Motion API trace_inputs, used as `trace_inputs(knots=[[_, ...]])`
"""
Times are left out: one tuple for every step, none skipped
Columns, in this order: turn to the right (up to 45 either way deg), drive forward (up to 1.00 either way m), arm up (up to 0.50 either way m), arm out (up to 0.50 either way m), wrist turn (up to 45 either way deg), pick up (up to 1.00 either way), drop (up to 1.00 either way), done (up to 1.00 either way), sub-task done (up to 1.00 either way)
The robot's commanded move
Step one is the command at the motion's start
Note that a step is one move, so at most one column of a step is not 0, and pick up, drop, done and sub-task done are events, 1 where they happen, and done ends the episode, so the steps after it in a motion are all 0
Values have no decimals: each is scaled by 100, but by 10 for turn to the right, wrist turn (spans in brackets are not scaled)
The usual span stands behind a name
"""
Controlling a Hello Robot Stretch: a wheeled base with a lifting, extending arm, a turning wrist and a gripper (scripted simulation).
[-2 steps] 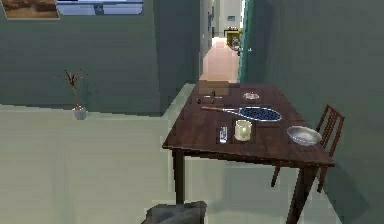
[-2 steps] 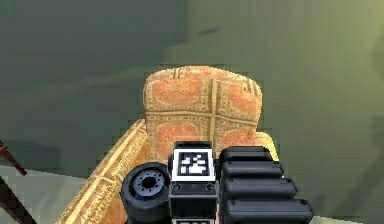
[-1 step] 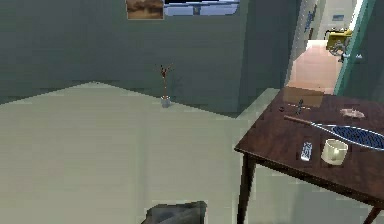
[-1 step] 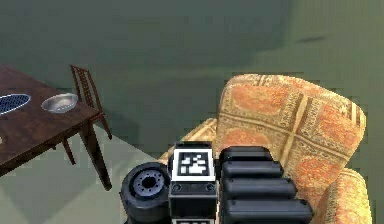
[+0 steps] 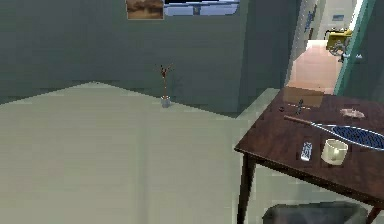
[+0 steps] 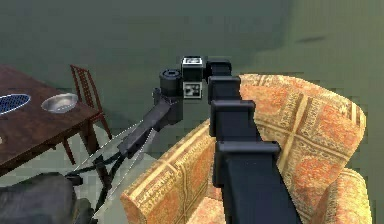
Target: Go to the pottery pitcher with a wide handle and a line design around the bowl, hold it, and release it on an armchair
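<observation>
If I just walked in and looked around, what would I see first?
Probably the big orange patterned armchair on the arm side view's right, with the robot's dark arm crossing it in the picture. In the forward view, the dark wooden table at the right catches the eye, with a racket and a pale cup on it.

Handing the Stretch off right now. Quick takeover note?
End effector: low, left of the armchair in the arm side view. A dark grey shape lies at its far end, held in the gripper.
Things: a cream vessel, possibly the pitcher, stands on the dark table.
Done: robot is beside the armchair.
Left: confirm where the pitcher is, then release it on the armchair.
</observation>
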Motion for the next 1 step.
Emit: trace_inputs(knots=[[0, 0, 0, 0, 450, 0, 0, 0, 0]])
